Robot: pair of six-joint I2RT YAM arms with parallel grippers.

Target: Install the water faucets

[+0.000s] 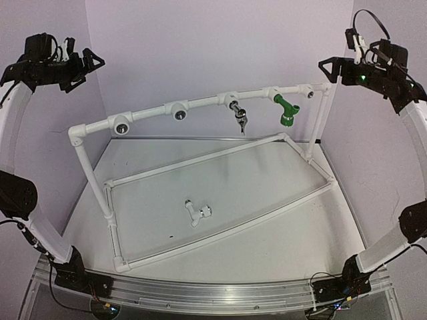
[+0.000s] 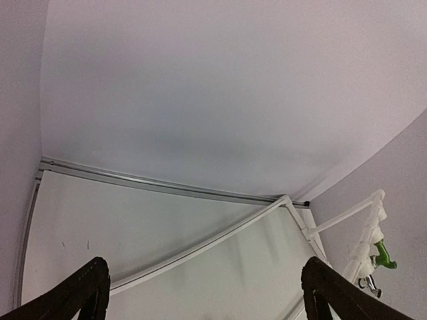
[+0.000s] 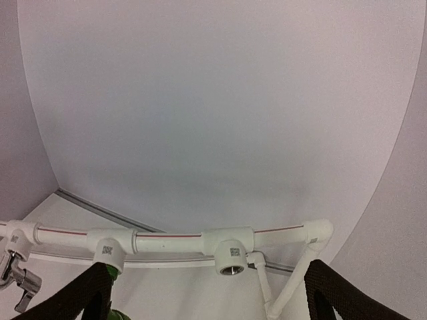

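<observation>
Lilac walls (image 1: 200,40), white desk (image 1: 280,240). From above, the white faucet (image 1: 198,213) lies loose on it inside the pipe frame (image 1: 200,103)'s base. Left tool (image 1: 87,63) and right tool (image 1: 330,69) hang high, spread, empty. Left wrist: desk and frame base below. Right wrist: an unfilled socket (image 3: 231,269) on the frame. The faucet may skid when pinched, or seat crooked. No containers.

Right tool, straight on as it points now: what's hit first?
The right tool would likely meet the white pipe frame's top rail first, near the empty socket fitting; depth is unclear, so it might pass above to the back wall.
</observation>
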